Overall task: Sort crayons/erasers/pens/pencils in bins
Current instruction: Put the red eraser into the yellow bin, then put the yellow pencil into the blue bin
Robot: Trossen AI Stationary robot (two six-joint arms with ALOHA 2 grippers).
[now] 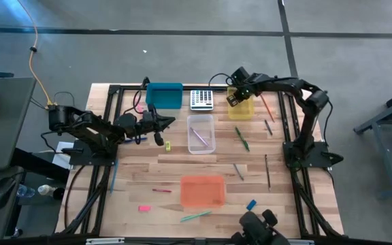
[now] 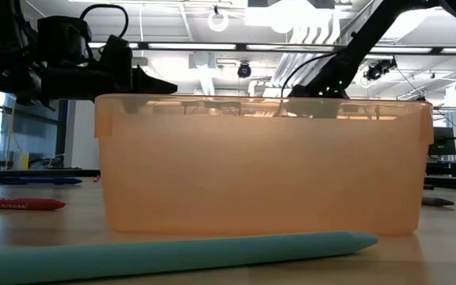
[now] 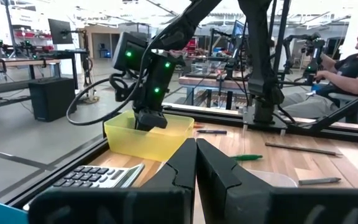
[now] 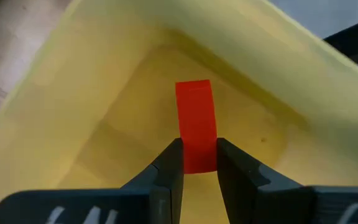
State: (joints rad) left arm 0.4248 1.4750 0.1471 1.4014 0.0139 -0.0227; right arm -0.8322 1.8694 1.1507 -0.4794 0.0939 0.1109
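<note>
At the bottom of the high view we see the orange bin (image 1: 203, 190), then the clear bin (image 1: 201, 134) at centre with a purple pen (image 1: 197, 135) inside. Our left gripper (image 1: 171, 122) hangs clenched left of it. At upper right, our right gripper (image 4: 197, 163) grasps a blocky red eraser (image 4: 196, 124) inside the yellow bin (image 1: 242, 109).

A red eraser (image 4: 196, 124), a small upright block, hangs inside the yellow bin (image 4: 92, 93), pinched at its lower end between the right gripper's (image 4: 199, 163) fingers.
</note>
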